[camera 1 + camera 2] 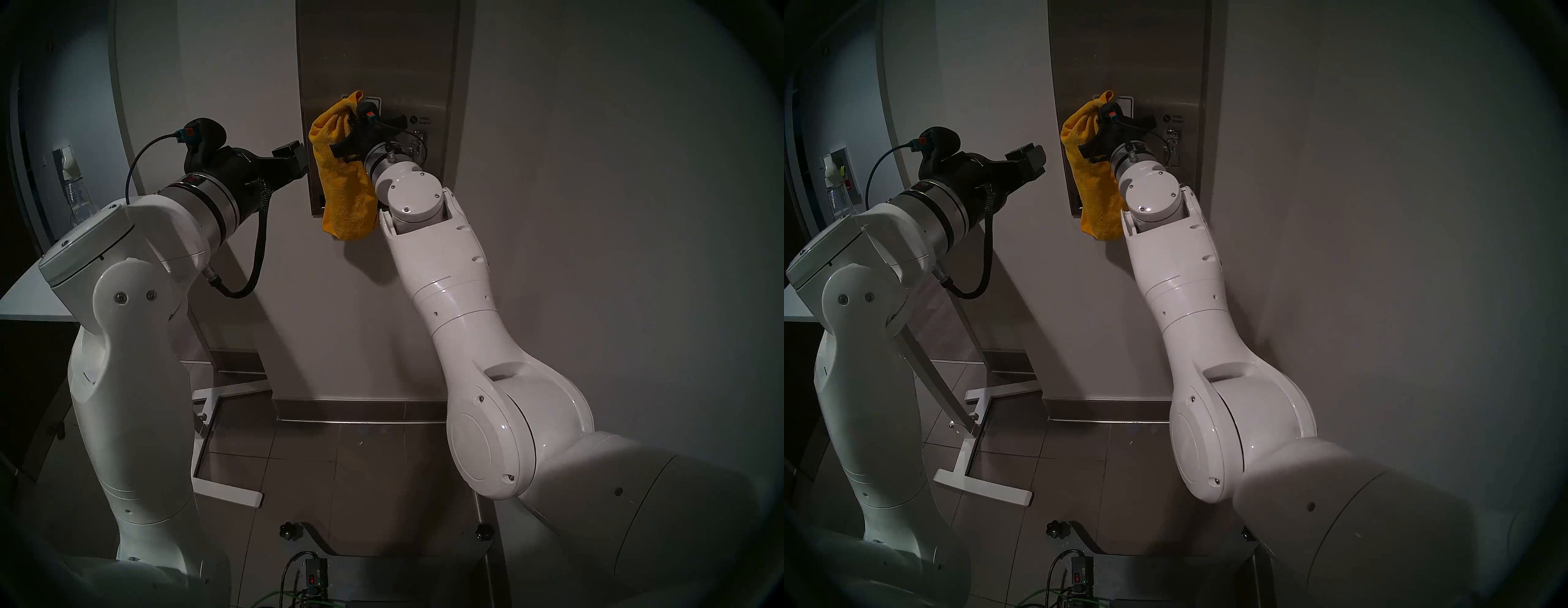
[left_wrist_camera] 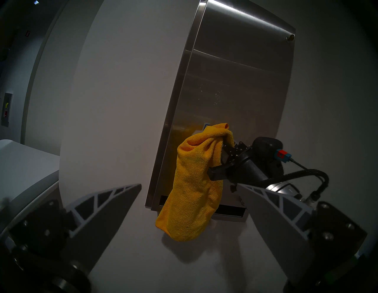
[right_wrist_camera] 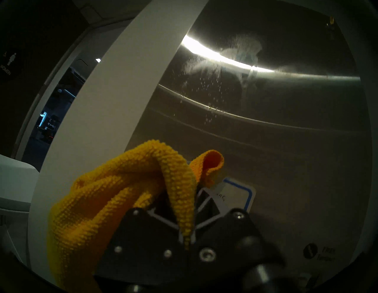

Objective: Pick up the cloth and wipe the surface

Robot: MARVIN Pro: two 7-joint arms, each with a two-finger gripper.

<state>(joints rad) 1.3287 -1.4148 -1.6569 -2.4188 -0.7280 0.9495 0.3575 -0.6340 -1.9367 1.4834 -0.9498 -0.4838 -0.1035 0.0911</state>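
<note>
- Two end effectors: right end effector [image 3: 187, 235] clamped on cloth [image 2: 194, 184] — bunched top pinched, bulk draping against dispenser front [image 2: 235, 81] for wiping.
- Left end effector [image 2: 188, 194] spread wide, empty — parked clear.

My two arms [image 1: 462, 297] are glossy white shells with small dark screws. Each ends in a silver collar and a black wrist. A black braided cable [image 1: 259, 237] loops under the left one, with a red-and-blue plug [image 1: 189, 135] on top.
</note>
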